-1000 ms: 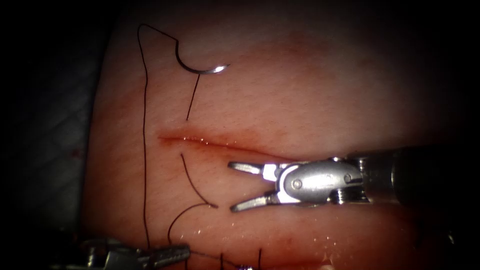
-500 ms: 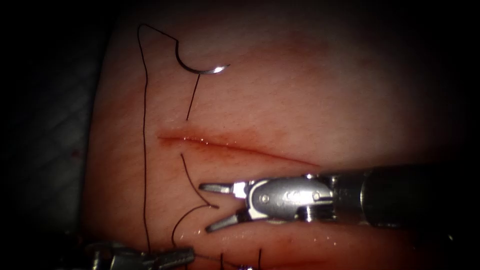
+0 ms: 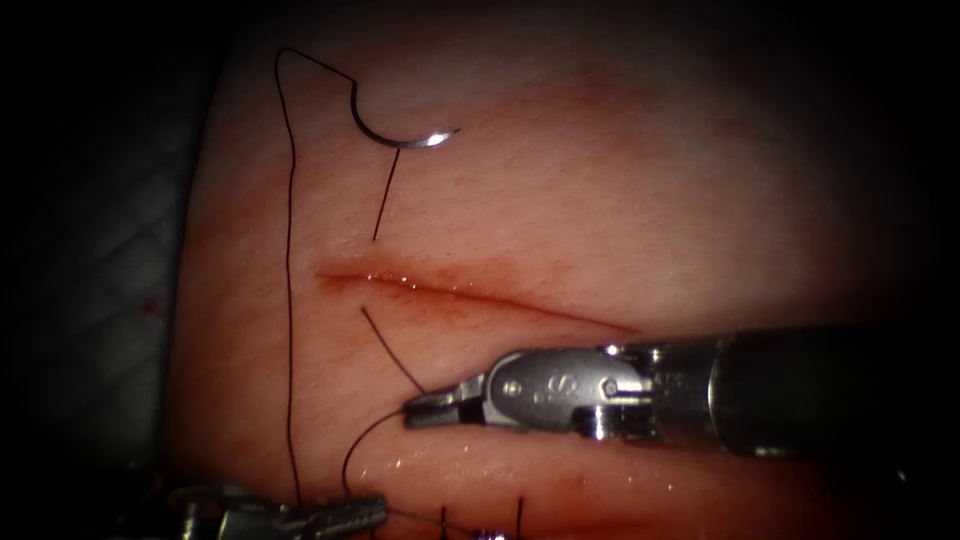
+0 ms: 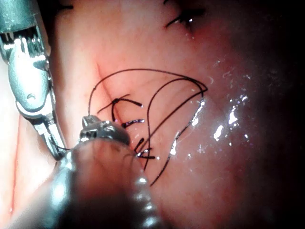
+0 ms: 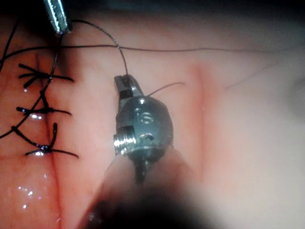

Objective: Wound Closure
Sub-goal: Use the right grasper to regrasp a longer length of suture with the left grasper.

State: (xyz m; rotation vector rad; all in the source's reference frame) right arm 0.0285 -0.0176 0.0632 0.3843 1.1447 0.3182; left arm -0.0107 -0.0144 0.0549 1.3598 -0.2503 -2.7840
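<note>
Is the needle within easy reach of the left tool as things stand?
Probably yes: the needle lies free on the tissue, nothing over it. But the left tool is shut on thread.

Dark vignetted edges, wet glare on tissue [image 3: 620, 200].

The needle [image 3: 400, 135] is lying free on the tissue [image 3: 620, 180], behind the cut [image 3: 450, 288]. The thread [image 3: 288, 300] is running along the tissue's left edge toward the left tool [image 3: 340, 516] at the front. The right tool [image 3: 430, 407] is sitting before the cut, clamping a thread end.
</note>
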